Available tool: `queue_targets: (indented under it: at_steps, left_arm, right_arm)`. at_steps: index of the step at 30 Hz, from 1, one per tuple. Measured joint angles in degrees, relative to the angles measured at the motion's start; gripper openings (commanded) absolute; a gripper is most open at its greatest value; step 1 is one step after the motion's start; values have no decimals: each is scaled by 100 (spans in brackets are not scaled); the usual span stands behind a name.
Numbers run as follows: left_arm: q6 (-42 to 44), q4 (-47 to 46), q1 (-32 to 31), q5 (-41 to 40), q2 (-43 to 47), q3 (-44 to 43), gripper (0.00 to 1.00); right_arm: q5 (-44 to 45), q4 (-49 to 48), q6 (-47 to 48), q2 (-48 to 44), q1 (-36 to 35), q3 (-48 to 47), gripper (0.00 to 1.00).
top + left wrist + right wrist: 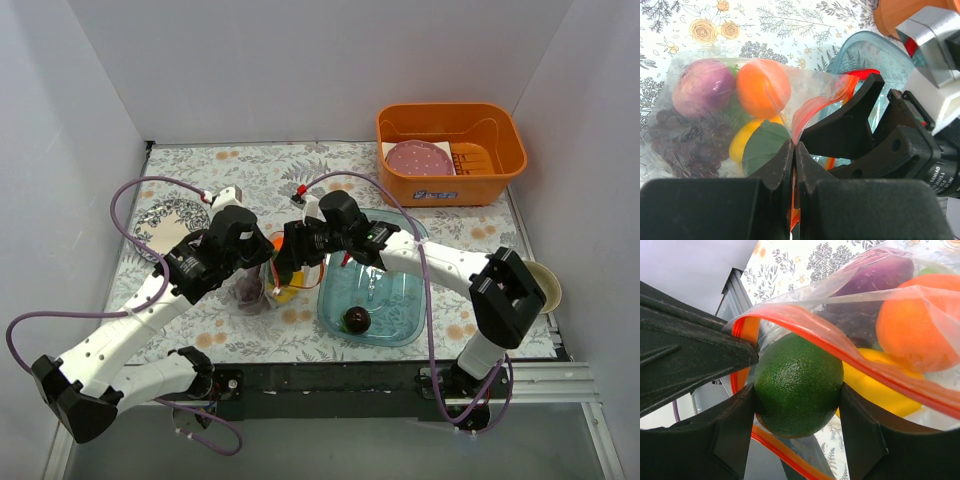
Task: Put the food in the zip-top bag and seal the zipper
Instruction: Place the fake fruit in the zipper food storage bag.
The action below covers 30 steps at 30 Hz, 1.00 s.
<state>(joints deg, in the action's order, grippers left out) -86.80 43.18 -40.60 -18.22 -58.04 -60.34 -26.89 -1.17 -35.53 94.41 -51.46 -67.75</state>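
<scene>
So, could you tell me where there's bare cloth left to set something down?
Bare cloth runs along the back wall, left of the orange bin, and right of the blue tray. The middle is crowded: the left gripper and right gripper meet at the zip-top bag.

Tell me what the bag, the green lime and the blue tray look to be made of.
Zip-top bag: thin clear plastic film, glossy; it crinkles and the orange shows through. Lime: probably moulded plastic or foam, low sheen, with a finely pebbled skin. Tray: rigid translucent blue plastic, apparently; the tablecloth pattern shows through it.
</scene>
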Motion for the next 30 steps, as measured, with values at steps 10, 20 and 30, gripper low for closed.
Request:
queue_targets:
  at_steps: [10, 20, 30]
  left_arm:
    - [-24, 31, 0, -70, 66, 2, 0]
    - [-68, 28, 0, -85, 96, 72, 0]
    - [-66, 28, 0, -87, 96, 72, 0]
  right_arm:
    - [385, -70, -160, 52, -31, 127, 81]
    - [1056, -175, -348, -555, -37, 568, 61]
    - [940, -256, -498, -533, -35, 581, 29]
